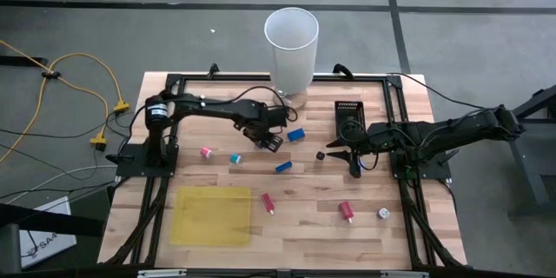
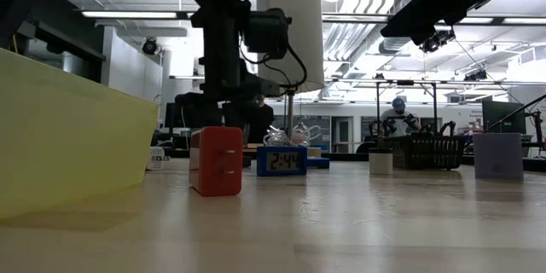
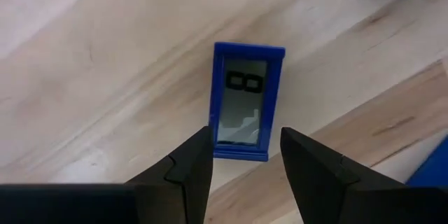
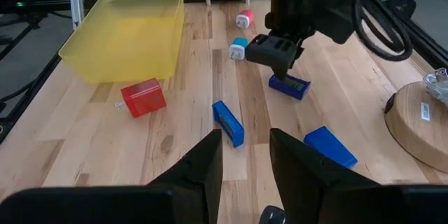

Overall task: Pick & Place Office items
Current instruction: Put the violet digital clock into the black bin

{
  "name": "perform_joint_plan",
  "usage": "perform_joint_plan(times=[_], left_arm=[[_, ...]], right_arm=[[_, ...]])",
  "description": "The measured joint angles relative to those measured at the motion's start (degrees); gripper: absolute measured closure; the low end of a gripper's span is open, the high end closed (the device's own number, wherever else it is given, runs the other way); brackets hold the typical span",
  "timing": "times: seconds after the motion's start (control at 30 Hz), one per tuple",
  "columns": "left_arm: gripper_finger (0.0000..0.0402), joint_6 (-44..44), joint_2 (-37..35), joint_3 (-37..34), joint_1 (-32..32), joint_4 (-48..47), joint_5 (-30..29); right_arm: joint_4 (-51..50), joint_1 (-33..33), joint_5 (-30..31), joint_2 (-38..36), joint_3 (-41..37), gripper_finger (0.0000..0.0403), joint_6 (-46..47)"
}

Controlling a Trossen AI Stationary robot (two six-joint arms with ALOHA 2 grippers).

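A small blue clock (image 3: 241,101) with a grey display rests on the wooden table; it also shows in the right wrist view (image 4: 289,85) and the low view (image 2: 281,160). My left gripper (image 3: 243,147) hangs just above it, pointing down, open, one finger on either side of one of its ends, apart from it. Loose around it lie a blue stick (image 1: 284,167), a blue wedge (image 1: 296,135), a teal piece (image 1: 235,158), a pink piece (image 1: 206,151), two red pieces (image 1: 268,201) (image 1: 347,211) and a whitish cube (image 1: 383,214). My right gripper (image 1: 354,163) waits open at the right, holding nothing.
A yellow bin (image 1: 213,215) sits at the near left. A tall white cylinder (image 1: 291,43) stands at the far edge on a round wooden base (image 4: 420,115). A black tray (image 1: 349,113) lies at the far right, with a small dark piece (image 1: 320,155) near my right gripper.
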Motion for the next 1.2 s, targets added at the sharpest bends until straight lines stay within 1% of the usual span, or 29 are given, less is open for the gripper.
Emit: perform_joint_plan(times=[0.57,1.2], left_arm=[[0.024,-0.1,0.4,0.0,0.0,-0.1,-1.7],[0.024,-0.3,0.4,0.0,-0.4,-0.5,-0.7]], right_arm=[[0.0,0.0,0.0,0.0,0.0,0.0296,0.0],[0.0,0.0,0.0,0.0,0.0,0.0296,0.0]])
